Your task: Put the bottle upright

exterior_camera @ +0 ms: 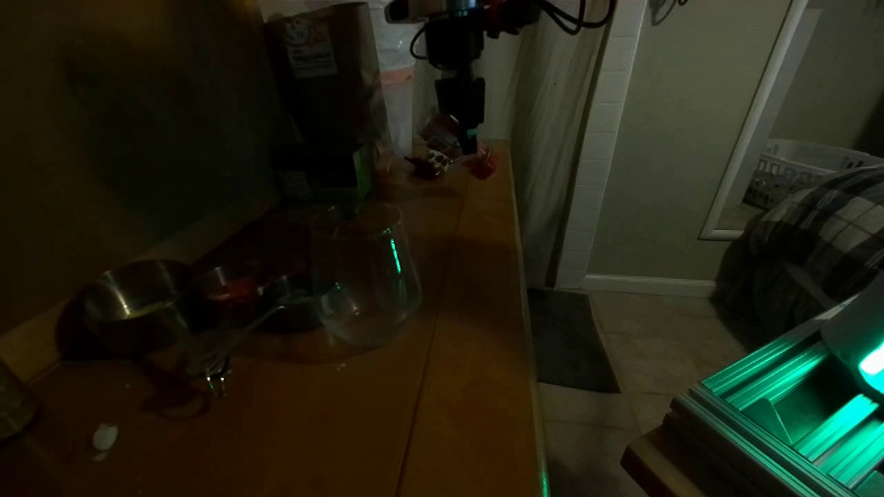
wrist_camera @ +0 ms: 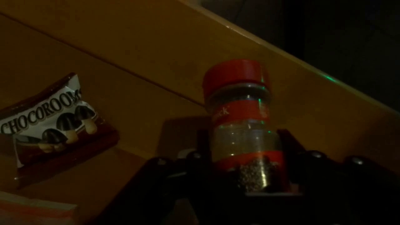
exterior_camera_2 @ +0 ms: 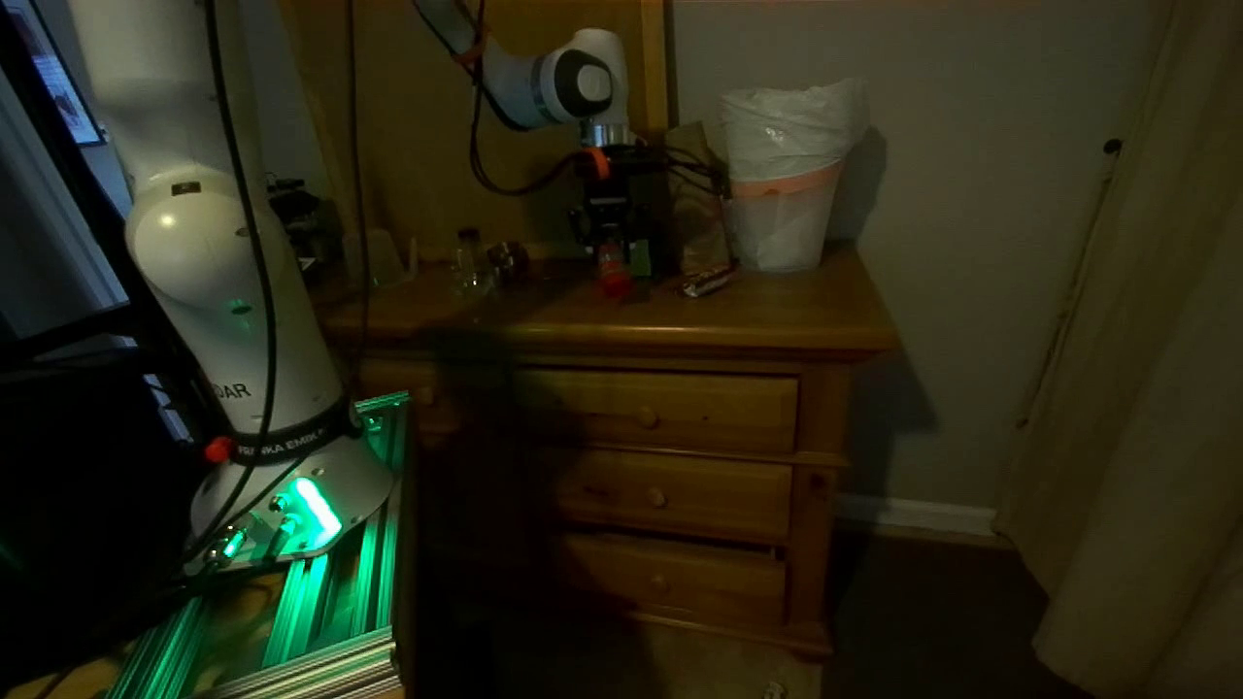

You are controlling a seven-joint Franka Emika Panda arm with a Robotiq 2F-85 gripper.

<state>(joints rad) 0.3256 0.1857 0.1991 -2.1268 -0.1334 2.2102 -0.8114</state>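
1 small clear bottle (wrist_camera: 245,134) with red label bands and a red cap (wrist_camera: 236,76) is held in the gripper (wrist_camera: 245,147), whose black fingers (wrist_camera: 293,156) stand partway apart, in contact with opposite sides of it. In the wrist view, the base end, with dark grains (wrist_camera: 256,175) inside, lies between the fingers, and the cap end reaches out past the fingertips. In both exterior views the bottle hangs below the gripper, strongly tilted, cap lowest, above a wooden counter (exterior_camera: 476,400); in this dim light, whether the cap touches the wood cannot be told. Well apart from the fingers, a brown snack packet (wrist_camera: 56,125) printed with "CHOCOROOM" and mushroom shapes lies on the counter. In an exterior view, a large clear glass vessel (exterior_camera: 366,290) stands upright much closer to the camera than the bottle, with a metal bowl (exterior_camera: 138,297) off to its left. In an exterior view, a white-lined bin (exterior_camera_2: 787,214) stands near the counter's right end.
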